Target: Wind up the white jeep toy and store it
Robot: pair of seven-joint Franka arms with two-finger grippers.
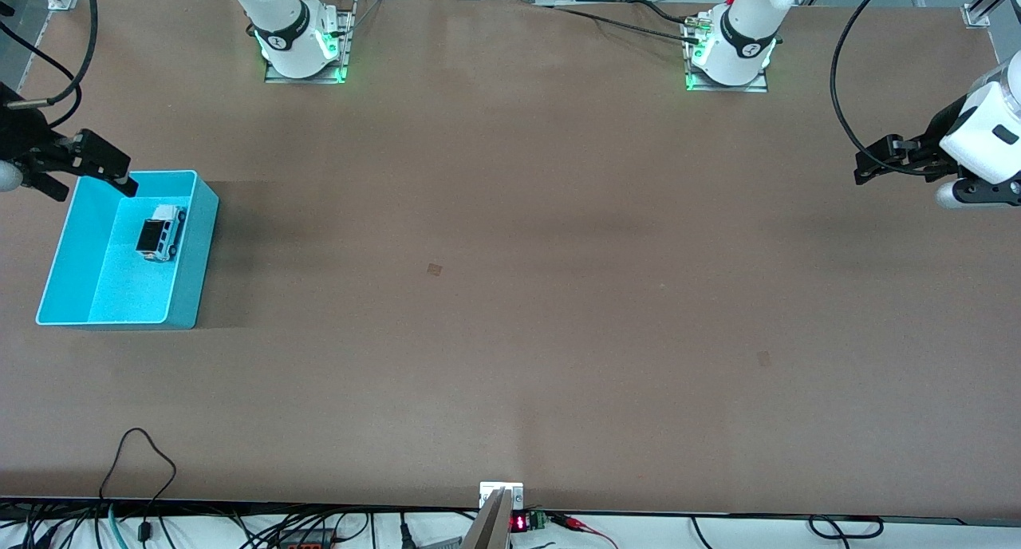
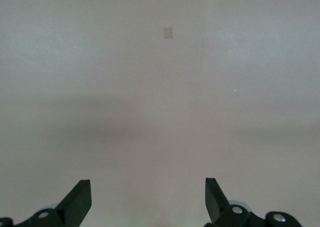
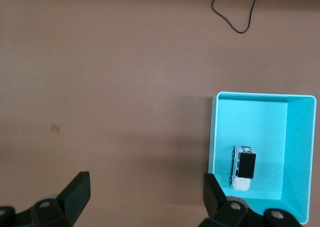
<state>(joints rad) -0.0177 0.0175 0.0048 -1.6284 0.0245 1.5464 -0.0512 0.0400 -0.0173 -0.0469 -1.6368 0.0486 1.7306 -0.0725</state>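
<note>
- We see two white arms, each base a rounded shell with a black ring and a small round logo.
- Both sit on metal plates lit green along the edge; second base has a red button and black cables running to it.
- Left gripper: matte black wedge fingers, silver screws in the knuckles.
- Right gripper: same black fingers and screws.
- Left wrist is white with a dark slot, with a looping black cable on it.
</note>
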